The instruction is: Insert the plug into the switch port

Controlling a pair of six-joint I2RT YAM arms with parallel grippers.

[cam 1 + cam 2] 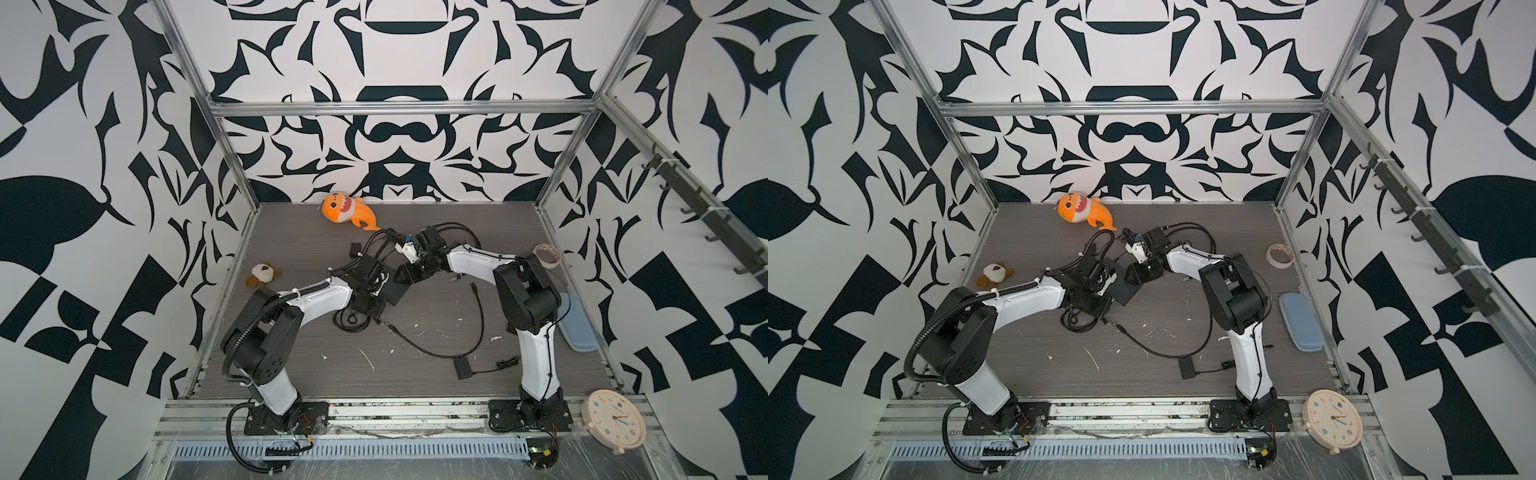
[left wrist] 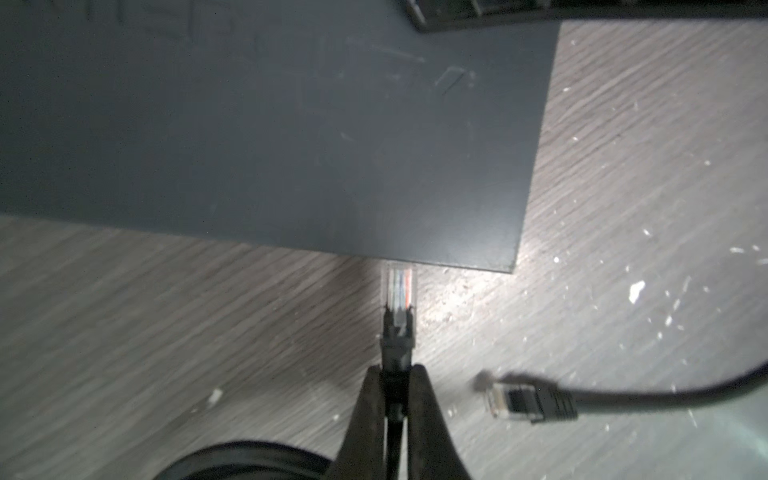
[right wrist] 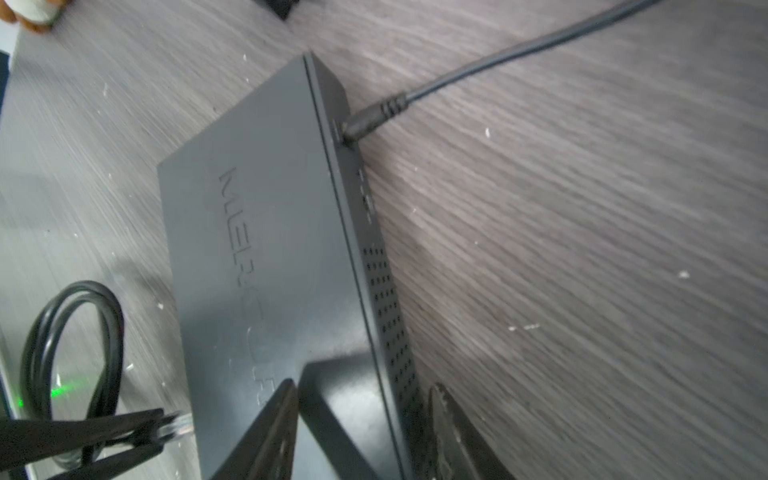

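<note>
The switch [image 2: 291, 145] is a flat dark grey box on the table, seen in both top views [image 1: 395, 293] [image 1: 1125, 291]. My left gripper [image 2: 395, 374] is shut on the black boot of the plug [image 2: 398, 291]. The plug's clear tip meets the switch's front edge and its front end is hidden there, as is the port. My right gripper [image 3: 361, 395] is part open around the switch's edge, with one finger over its top and the other by its vented side. In the right wrist view the plug [image 3: 178, 428] touches the switch's near edge.
A second plug [image 2: 511, 399] on a black cable lies loose beside the held one. A power lead [image 3: 365, 120] sits in the switch's side. Around the table are an orange shark plush [image 1: 347, 210], a brown plush [image 1: 264, 274], a tape roll [image 1: 546, 255], a blue case [image 1: 575, 328] and a black adapter [image 1: 463, 368].
</note>
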